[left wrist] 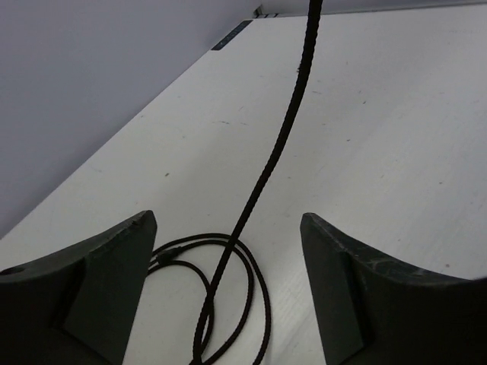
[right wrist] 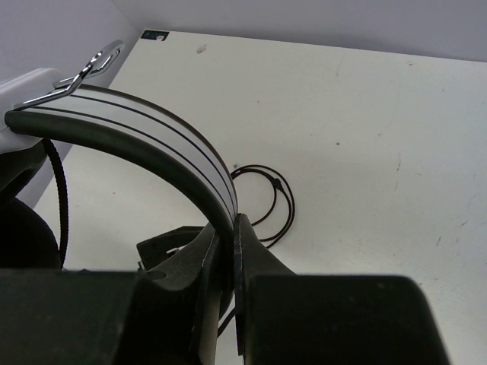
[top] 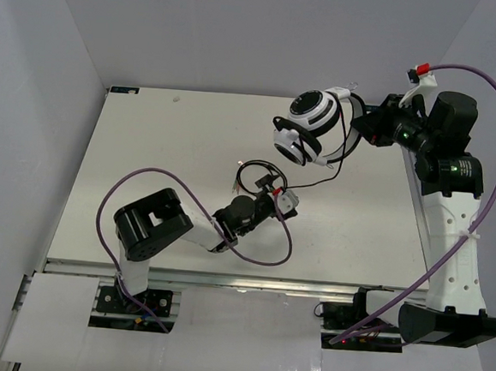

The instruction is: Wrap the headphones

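At left, low over the table (left wrist: 396, 114), the left gripper (left wrist: 227, 228), fingers (left wrist: 114, 289) spread wide apart and clamped on nothing. Between them, touching neither as far as can be seen, 1 straight run of the cable (left wrist: 283, 144), rising up and away out of view. Under it, flat on the table, a loose coil (left wrist: 183, 249) of roughly 2 turns. Further right, lifted clear of the table, the headphones (top: 311, 126), with 2 earcups hanging toward the left and the headband (right wrist: 152, 125) arching off to the right. At far right, the right gripper (right wrist: 232, 232), pinched shut on that headband and holding the whole set aloft. Judged as early in the task: headphones picked up and steadied, slack gathered only roughly on the table, no turn of cable visible around headband or earcups. Left to do, by the look of it: closing the left fingers on the cable, carrying it round the headphones turn after turn until the coil is used up, then securing the plug end. Plug too small to pick out with any certainty.
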`<act>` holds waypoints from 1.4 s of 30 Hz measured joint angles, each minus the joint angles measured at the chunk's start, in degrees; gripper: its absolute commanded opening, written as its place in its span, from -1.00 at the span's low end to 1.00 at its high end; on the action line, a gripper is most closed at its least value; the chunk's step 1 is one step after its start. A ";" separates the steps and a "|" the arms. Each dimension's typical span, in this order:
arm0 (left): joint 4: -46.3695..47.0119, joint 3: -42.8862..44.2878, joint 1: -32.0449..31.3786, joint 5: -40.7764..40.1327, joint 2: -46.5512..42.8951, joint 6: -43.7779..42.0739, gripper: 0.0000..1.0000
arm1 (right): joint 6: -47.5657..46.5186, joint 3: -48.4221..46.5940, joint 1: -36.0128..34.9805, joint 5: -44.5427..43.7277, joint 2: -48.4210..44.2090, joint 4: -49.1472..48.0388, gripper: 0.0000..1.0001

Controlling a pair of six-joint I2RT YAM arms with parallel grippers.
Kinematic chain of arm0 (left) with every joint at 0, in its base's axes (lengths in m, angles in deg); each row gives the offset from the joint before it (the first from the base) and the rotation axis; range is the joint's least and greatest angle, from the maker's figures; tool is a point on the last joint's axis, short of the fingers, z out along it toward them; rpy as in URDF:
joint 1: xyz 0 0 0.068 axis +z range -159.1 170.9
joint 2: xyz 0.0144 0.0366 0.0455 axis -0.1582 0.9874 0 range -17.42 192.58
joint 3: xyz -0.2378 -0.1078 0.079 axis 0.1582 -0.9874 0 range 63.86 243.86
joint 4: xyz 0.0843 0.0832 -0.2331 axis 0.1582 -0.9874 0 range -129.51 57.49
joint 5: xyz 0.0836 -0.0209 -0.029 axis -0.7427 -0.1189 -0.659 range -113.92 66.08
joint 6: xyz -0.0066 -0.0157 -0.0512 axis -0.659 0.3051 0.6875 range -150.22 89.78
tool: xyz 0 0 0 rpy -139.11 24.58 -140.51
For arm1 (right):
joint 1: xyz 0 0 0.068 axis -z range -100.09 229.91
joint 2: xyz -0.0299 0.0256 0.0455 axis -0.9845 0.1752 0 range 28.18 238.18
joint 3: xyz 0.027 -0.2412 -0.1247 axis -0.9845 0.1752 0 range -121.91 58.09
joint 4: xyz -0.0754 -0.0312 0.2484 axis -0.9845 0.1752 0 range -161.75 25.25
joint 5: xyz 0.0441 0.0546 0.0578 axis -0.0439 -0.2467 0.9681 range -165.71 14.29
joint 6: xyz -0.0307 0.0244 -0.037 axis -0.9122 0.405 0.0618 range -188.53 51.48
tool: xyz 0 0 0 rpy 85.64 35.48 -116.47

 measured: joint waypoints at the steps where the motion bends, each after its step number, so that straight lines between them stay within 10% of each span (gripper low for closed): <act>1: -1.13 1.23 0.01 0.26 0.79 -1.29 0.34 | 0.13 0.37 0.00 0.57 -0.26 -0.03 -0.85; 7: -10.05 9.41 0.75 2.77 6.91 -5.85 -0.67 | 0.43 1.86 0.04 3.13 -1.16 -0.11 -0.85; 12: -13.09 8.79 3.03 5.10 7.62 -3.80 -0.94 | 0.11 1.98 0.46 4.97 -2.69 -0.11 -0.85; 28: -25.65 -0.55 8.96 31.18 -9.04 -2.87 -1.00 | -10.16 4.05 1.22 1.99 -3.70 0.44 -0.85; 36: -35.69 -0.83 2.72 35.27 -12.11 -9.04 -1.00 | -9.93 4.05 3.32 -0.77 0.12 0.65 -0.85; 42: -35.43 -3.06 9.95 37.53 -15.31 -8.28 -1.00 | -13.40 4.43 4.83 1.23 -0.15 0.75 -0.85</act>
